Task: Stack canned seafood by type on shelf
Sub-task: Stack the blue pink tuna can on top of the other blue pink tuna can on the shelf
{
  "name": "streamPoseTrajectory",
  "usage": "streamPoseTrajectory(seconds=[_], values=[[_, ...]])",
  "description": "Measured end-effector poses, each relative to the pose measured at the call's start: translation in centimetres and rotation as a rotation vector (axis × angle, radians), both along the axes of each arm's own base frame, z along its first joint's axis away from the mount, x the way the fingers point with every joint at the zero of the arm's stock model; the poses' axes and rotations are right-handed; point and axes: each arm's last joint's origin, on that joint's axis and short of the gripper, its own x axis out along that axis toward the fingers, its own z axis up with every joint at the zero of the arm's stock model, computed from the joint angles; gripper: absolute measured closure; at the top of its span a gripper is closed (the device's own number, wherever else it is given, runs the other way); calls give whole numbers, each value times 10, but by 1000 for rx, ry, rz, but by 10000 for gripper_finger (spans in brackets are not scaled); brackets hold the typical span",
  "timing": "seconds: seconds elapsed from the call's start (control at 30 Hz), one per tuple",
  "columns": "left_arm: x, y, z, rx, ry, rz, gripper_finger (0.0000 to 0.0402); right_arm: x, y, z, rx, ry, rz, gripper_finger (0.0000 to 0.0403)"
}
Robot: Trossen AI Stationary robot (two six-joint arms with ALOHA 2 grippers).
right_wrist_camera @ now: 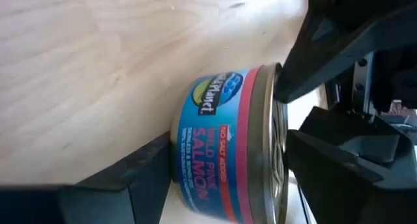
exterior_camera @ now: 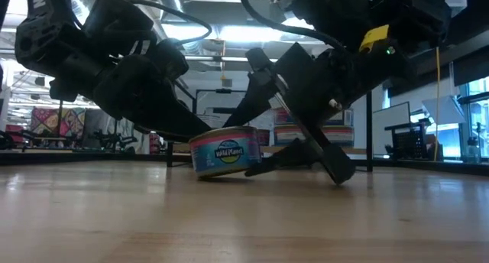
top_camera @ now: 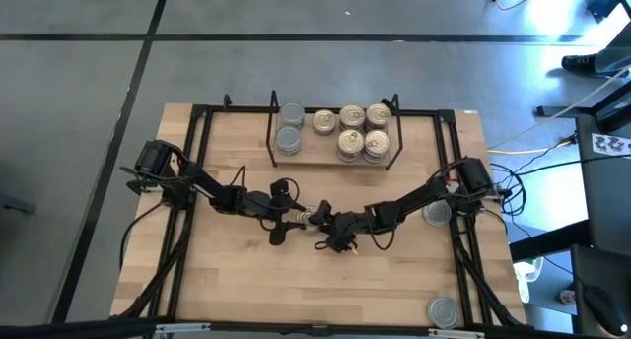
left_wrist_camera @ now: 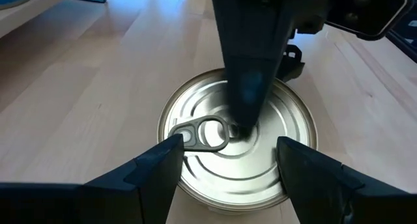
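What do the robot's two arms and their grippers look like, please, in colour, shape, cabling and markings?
Both arms are black and jointed, with loose black cables running along them. The left gripper and the right gripper each end in two flat, dark, wedge-shaped fingers. In the low view one arm carries a yellow tab beside a small green light. No printed markings are legible.

The tin (right_wrist_camera: pixel 225 149) between the right gripper's (right_wrist_camera: pixel 221 178) fingers carries a blue and pink label reading "Wild Planet", "WILD PINK SALMON" and, in a red band, what looks like "NO SALT ADDED". Smaller print is unreadable.
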Motion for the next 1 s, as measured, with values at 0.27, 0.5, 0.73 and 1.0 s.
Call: streamPoseTrajectory(seconds=[0.27,0.5,0.73,1.0], values=[[0,0,0,-6,0,6,153,0,0,1,-23,-8,-26,206],[-1,0,4,-24,-5,15,153,0,2,2,17,-21,-53,206],[-11,2,32,-23,19,16,153,-4,4,20,107,-65,-130,206],[-41,8,61,-13,145,109,153,-9,-1,59,151,-196,-271,206]])
